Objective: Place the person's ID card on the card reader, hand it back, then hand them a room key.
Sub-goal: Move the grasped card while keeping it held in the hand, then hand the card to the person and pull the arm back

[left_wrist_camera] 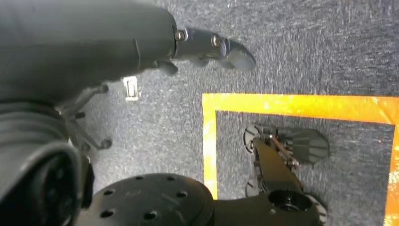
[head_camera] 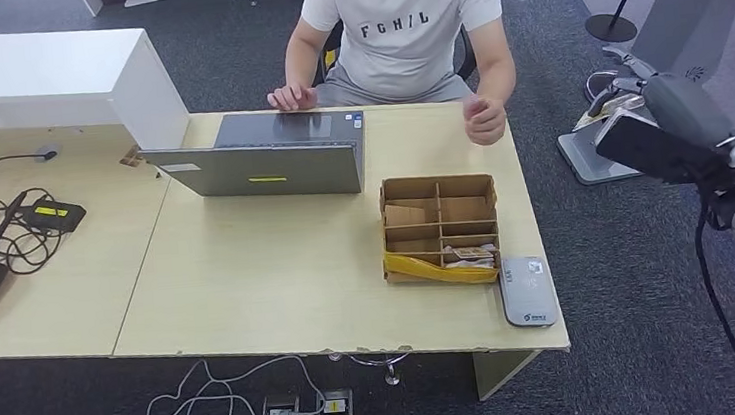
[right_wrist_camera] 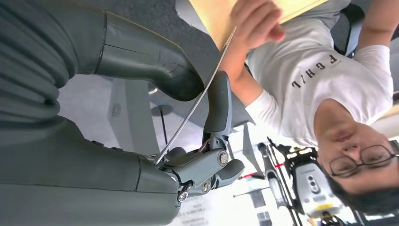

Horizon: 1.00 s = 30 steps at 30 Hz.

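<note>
The ID card is a thin, flat sheet seen edge-on in the right wrist view, pinched between the thick thumb and a dark finger of the right hand. It looks light and stiff, with smooth faces that could slide out of a loose pinch, and so thin that it would be awkward to lift again once it lies flat. The sound place to hold it, by my judgement, is across the two faces near one short end, leaving most of the length free beyond the fingers, but now it is pinched around the middle: the far end runs out past the fingertips toward the person's hand.

In the head view the right hand is raised off the right side of the table, well apart from the card reader, which lies flat at the near right corner just beside the cardboard box of compartments. The wrist is turned so the card's faces stand roughly on edge; to lay it on the reader the hand would likely need to roll until the card is level.

The left hand hangs over the carpet beside an orange floor marking. Its fingers are stretched out with nothing between them.

The person sits behind the laptop, one hand at its far edge.
</note>
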### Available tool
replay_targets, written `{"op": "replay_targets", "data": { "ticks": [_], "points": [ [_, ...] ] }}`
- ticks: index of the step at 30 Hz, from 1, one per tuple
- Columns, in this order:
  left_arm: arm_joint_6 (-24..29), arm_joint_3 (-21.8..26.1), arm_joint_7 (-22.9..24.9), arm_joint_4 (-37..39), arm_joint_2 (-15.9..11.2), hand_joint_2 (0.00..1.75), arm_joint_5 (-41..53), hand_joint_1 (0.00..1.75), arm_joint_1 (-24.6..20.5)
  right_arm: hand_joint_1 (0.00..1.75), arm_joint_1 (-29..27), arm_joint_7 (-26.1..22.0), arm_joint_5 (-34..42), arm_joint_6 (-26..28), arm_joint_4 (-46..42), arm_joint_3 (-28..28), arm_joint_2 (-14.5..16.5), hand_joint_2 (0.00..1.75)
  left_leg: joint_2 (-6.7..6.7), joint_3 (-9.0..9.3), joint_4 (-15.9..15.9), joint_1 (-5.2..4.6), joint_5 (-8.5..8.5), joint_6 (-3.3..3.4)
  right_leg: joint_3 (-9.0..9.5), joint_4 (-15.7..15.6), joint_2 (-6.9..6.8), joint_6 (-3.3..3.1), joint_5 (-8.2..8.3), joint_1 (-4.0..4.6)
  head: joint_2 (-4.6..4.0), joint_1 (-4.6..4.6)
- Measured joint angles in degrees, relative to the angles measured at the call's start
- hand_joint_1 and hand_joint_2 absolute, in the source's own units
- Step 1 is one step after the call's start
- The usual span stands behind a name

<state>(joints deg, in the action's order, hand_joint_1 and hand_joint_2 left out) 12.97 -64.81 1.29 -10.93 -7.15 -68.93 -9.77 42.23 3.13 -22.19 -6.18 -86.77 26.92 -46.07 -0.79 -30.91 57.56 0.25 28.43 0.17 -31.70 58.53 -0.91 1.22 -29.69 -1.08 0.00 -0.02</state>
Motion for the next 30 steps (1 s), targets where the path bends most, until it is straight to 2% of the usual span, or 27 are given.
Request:
{"op": "replay_targets", "data": {
  "ticks": [15,22,27,28,30],
  "points": [
    [-1.3,0.0,0.0,0.0,-1.0,0.0,1.4,0.0,-0.1,1.75,-2.4,-1.9,-7.2,3.8,2.9,2.4,6.2,1.75,-0.02,-0.04,0.0,0.03,0.0,-0.01,-0.01,0.0,-0.01,-0.01,-0.01,0.03,0.0,0.01],
    [-2.0,-0.5,-0.2,0.0,-1.1,0.0,2.2,0.0,-0.2,1.75,-1.0,-5.0,-11.4,8.2,10.1,3.3,11.6,1.75,-0.04,-0.03,0.0,0.04,-0.03,-0.05,-0.01,0.0,-0.03,-0.02,-0.01,0.03,0.0,0.01],
    [-2.2,-1.0,-0.2,0.0,-1.3,0.0,2.3,0.0,-0.2,1.71,-0.1,-6.1,-13.6,9.4,15.4,3.3,14.8,1.75,-0.05,-0.03,0.0,0.05,-0.04,-0.05,-0.01,0.0,-0.04,-0.02,-0.01,0.04,0.0,0.01],
    [-2.2,-1.1,-0.2,0.0,-1.3,0.0,2.3,0.0,-0.2,1.33,0.0,-6.3,-14.0,9.4,16.2,3.3,15.2,1.75,-0.06,-0.03,0.0,0.05,-0.04,-0.05,-0.01,0.0,-0.05,-0.02,-0.01,0.04,0.0,0.01],
    [-2.2,-1.1,-0.1,0.0,-1.3,0.0,2.3,0.0,-0.2,0.45,0.0,-6.6,-14.8,9.4,17.5,3.2,15.8,1.75,-0.08,-0.04,0.0,0.05,-0.04,-0.05,-0.01,0.0,-0.07,-0.02,-0.01,0.04,0.0,0.01]
  ]
}}
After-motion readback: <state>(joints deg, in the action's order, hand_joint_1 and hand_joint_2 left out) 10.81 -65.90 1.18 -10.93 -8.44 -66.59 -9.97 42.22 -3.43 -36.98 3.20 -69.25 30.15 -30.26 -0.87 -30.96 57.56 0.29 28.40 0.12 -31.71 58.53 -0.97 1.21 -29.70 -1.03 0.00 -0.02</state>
